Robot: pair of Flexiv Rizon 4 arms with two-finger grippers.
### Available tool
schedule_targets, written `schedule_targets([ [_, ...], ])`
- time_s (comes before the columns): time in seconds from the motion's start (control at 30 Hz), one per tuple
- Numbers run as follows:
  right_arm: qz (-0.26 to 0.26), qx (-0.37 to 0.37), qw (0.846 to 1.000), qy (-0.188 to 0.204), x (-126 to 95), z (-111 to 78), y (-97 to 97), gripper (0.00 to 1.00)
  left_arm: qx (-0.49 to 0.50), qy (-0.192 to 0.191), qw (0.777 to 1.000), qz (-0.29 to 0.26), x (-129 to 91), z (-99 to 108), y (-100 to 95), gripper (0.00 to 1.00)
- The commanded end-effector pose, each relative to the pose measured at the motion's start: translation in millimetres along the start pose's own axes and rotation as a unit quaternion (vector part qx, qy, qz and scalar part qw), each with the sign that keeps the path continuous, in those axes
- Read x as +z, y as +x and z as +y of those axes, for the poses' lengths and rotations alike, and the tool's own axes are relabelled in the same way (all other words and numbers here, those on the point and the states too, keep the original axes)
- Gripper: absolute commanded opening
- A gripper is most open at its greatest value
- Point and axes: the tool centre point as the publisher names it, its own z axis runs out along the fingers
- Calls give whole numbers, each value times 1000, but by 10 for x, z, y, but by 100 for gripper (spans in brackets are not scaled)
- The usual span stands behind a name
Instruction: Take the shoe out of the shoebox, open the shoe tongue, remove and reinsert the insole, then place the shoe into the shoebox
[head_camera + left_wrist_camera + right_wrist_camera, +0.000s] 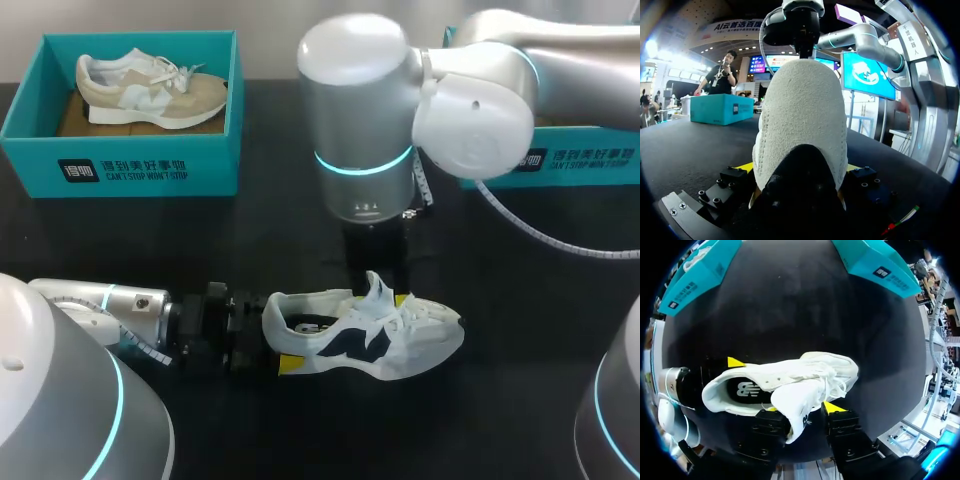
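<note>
White sneaker (pixel 365 340) rests on the worktop (pixel 520 400) near its front edge, heel clamped in the left gripper (pixel 278 337), right gripper (pixel 388 296) at the raised tongue (pixel 377 287), hold indeterminate; judged light, soft-uppered, best gripped at the stiffer heel or tongue edge.
</note>
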Motion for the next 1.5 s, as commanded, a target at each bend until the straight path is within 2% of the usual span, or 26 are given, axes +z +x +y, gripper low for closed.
schedule_targets([
  [0.03, -7, 0, 1000, -1, -14, -16, 74, 29, 0, 0, 1000, -1, -11, 32, 0, 0],
  [0.1, -6, -1, 1000, -2, -8, -13, 77, 22, 0, 0, 1000, -1, -11, 32, 0, 0],
  [0.13, -5, -1, 1000, -2, -3, -9, 76, 8, 0, 0, 1000, -1, -11, 32, 0, 0],
  [0.17, -4, -1, 1000, -2, 0, -5, 74, 0, 0, 0, 1000, -1, -11, 32, 0, 0],
  [0.33, 21, -10, 1000, -5, 11, -7, 15, 0, 0, 0, 1000, -1, -11, 32, 0, 0],
  [0.5, 36, -7, 999, -4, 12, -53, -166, 0, 0, 0, 1000, -1, -11, 32, 0, 0],
  [0.7, 105, -29, 994, -12, 56, -81, -391, 0, 0, 0, 1000, -1, -11, 32, 0, 0],
  [1.23, 105, -29, 994, -12, 56, -81, -391, 0, 0, 0, 1000, -1, -11, 32, 0, 0],
  [1.37, 109, -16, 993, -33, 98, -85, -556, 0, 0, 0, 1000, -1, -11, 32, 0, 0],
  [1.5, 148, -27, 987, -65, 142, -89, -703, 0, 0, 0, 1000, -1, -11, 32, 0, 0],
])
